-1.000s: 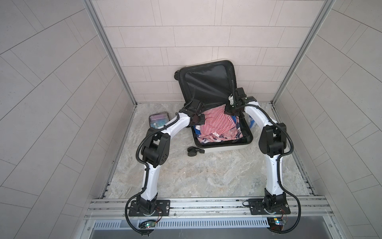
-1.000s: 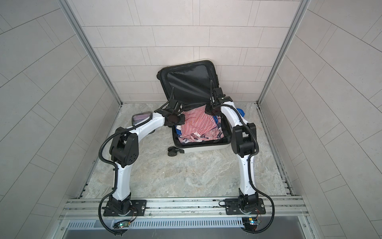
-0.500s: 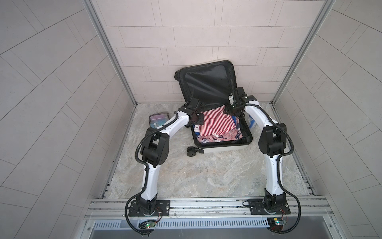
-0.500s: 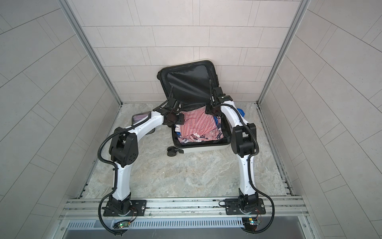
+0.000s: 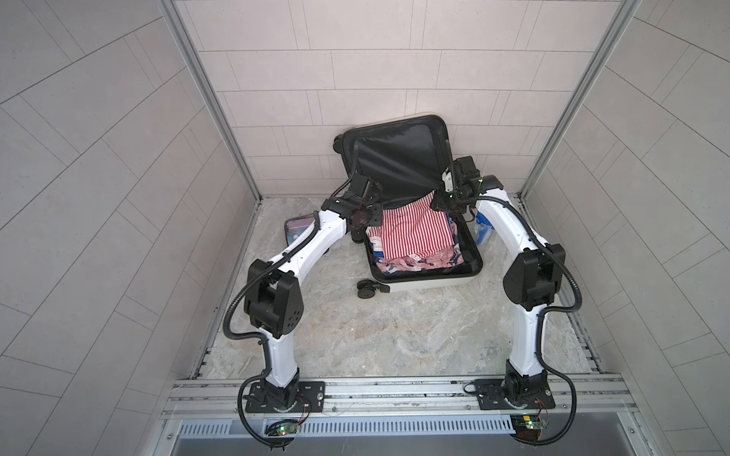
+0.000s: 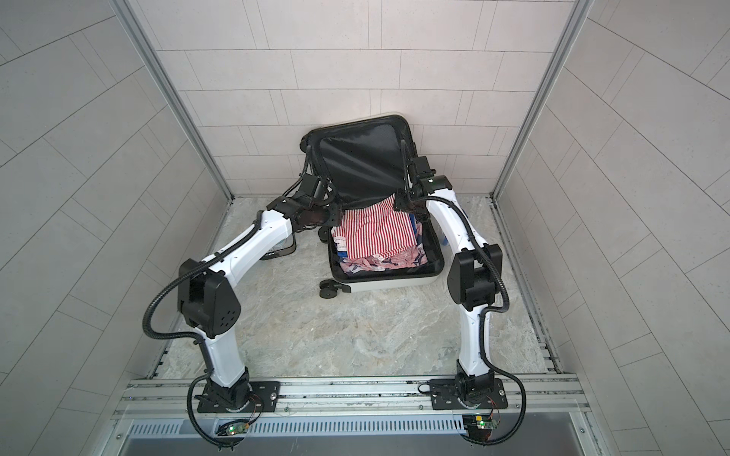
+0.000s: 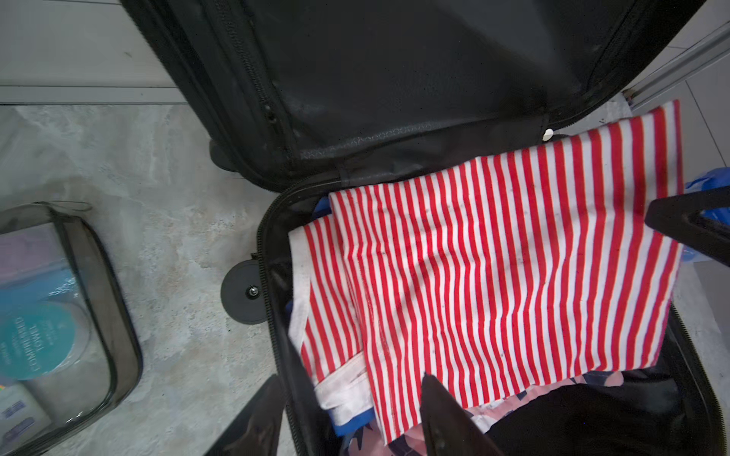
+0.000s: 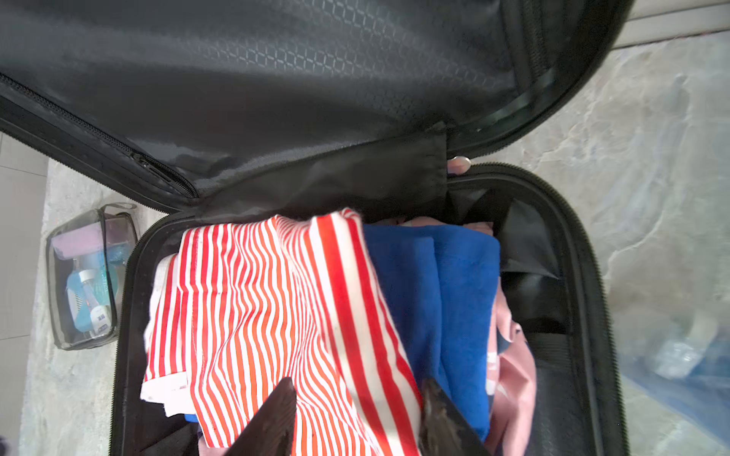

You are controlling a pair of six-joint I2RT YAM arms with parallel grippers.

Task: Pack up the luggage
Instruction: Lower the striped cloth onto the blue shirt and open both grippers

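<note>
Where the desk (image 5: 395, 335) runs nearest the arm bases, nothing lies on it. First thing met is the luggage (image 5: 430, 281), open, toward the back of the desk. Its white front wall faces the bases, and one black wheel (image 5: 365, 290) juts out at the near left corner.

Lower half is full. Pink patterned cloth (image 5: 418, 263) lies at the near edge, a red-and-white striped shirt (image 5: 411, 233) is spread on top, and blue cloth (image 8: 446, 300) sits under it on the right. The shirt is soft, and its right end is held up by the right jaws. One corner rides up at the right rim near the hinge and would likely catch in the zip.

Left jaws: spread apart and empty, straddling the left rim from above, one side over the desk and one over the shirt. Right jaws: holding the raised edge of the shirt, with a fold of it between the fingers in the right wrist view.

Left of the luggage, apart from the shell, a clear pouch (image 5: 295, 231) lies on the desk. On the right, behind the right arm, is a blue packet (image 5: 485, 235), too hidden to name.

Farthest back is the lid (image 5: 399, 162), black lining showing, tilted back against the tiled wall.

Handling, as judged: the shell is stiff and smooth, probably slick on its flat faces. It is small, so likely light even when loaded. The lid turns on a fabric hinge and may flop. The best hold looks like the lid's top rim or its side edges, one arm per side. The zip band offers a softer, grippier edge.
</note>
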